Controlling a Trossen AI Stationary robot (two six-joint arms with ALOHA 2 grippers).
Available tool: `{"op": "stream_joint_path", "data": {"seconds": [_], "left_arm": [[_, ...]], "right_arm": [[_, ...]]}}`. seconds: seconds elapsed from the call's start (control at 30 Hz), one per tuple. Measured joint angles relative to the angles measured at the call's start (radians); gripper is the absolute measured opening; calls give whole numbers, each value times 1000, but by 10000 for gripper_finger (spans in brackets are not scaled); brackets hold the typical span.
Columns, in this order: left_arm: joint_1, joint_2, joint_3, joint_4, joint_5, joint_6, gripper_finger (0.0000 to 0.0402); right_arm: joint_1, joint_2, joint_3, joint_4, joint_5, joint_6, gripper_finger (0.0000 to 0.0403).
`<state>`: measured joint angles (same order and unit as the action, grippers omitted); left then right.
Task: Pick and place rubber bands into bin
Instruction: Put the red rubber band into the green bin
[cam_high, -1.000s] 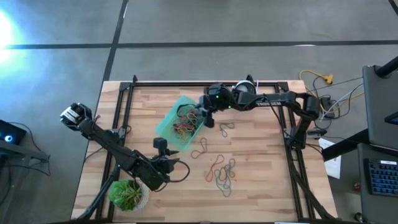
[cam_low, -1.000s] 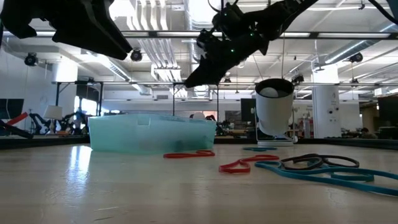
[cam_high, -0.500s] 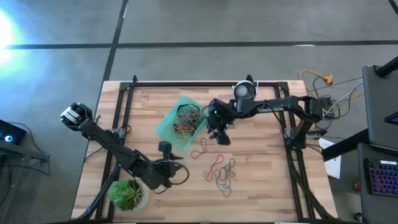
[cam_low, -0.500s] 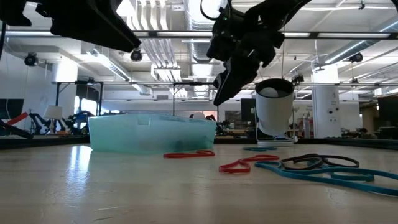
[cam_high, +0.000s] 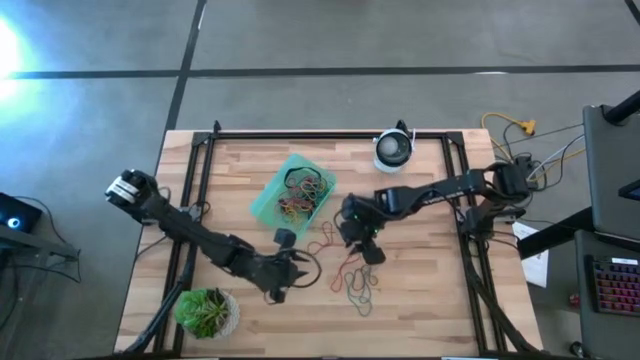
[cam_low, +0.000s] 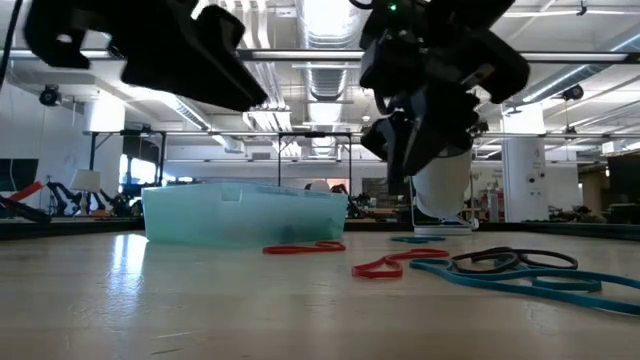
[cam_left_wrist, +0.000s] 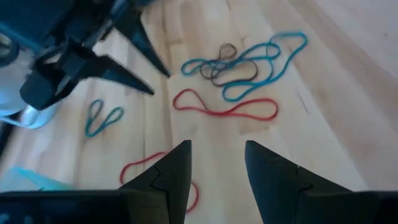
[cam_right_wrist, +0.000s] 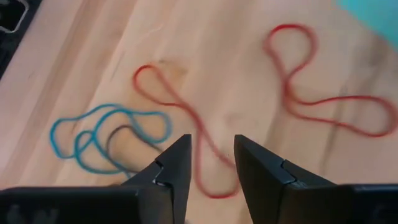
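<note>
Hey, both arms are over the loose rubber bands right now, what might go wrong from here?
1. The right pincer hangs open over a long red band that lies beside the blue and grey tangle; a grab may lift several bands at once.
2. The left pincer points at the same patch, with the right arm close ahead, so the arms might collide.
3. A floppy loop could snag on the bin wall and drop outside.
</note>
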<state>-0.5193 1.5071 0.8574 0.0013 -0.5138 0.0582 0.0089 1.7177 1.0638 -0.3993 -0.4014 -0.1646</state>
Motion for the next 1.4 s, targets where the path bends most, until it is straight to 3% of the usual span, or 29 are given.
{"op": "stream_joint_path", "data": {"seconds": [0.27, 0.37, 0.77, 1.13, 1.27, 1.4], "left_arm": [[98, 95, 55, 8, 87, -3, 135], [132, 126, 75, 10, 117, -26, 135], [223, 264, 164, -5, 208, -72, 134], [276, 398, 294, -169, 209, -129, 134], [296, 408, 310, -196, 201, -160, 134], [308, 408, 309, -191, 118, -197, 134]], "right_arm": [[84, -64, -115, 128, 16, 65, 103], [122, -127, -170, 172, 67, 78, 99], [306, -543, -459, 416, 327, 89, 85], [449, -855, -607, 442, 505, 132, 83], [486, -885, -616, 446, 540, 131, 82], [498, -880, -616, 448, 559, 128, 84]]}}
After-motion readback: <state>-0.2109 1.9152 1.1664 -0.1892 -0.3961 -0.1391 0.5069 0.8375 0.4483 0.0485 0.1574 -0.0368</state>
